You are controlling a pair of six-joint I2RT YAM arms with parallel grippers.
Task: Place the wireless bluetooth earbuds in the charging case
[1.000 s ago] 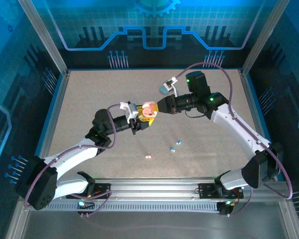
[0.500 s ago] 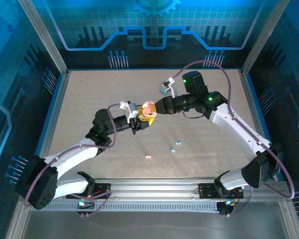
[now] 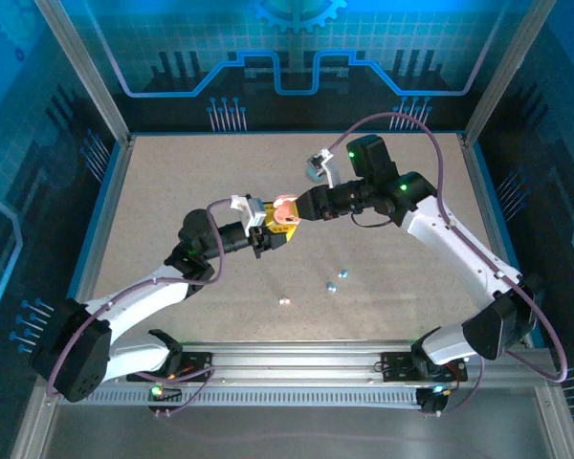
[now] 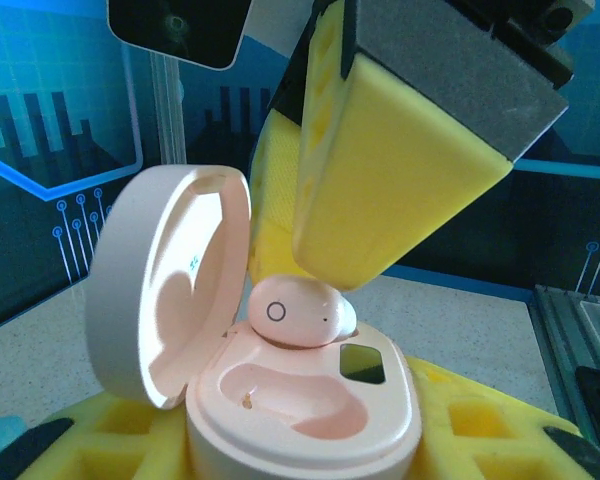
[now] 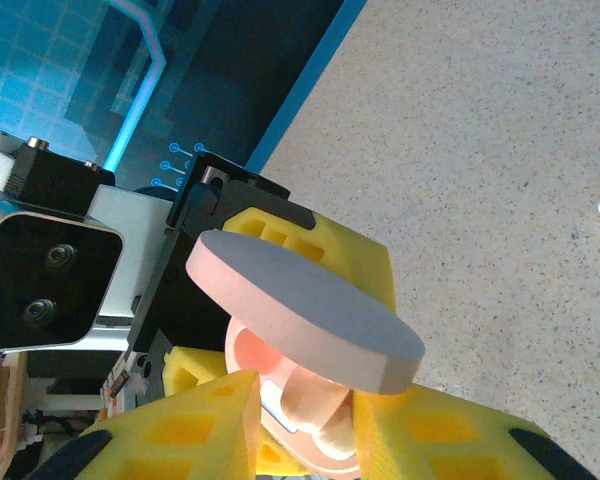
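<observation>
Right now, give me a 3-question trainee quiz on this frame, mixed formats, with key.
1. True or false: the pink charging case has its lid shut.
2. The right gripper pinches: A) a teal earbud B) the pink earbud C) nothing.
3. Which gripper grips the case?
Key: 1 false, the lid stands open; 2 C; 3 the left gripper.

On case (image 4: 392,418): earbud (image 4: 298,312); on table (image 3: 172,182) before it: loose earbuds (image 3: 329,286).
</observation>
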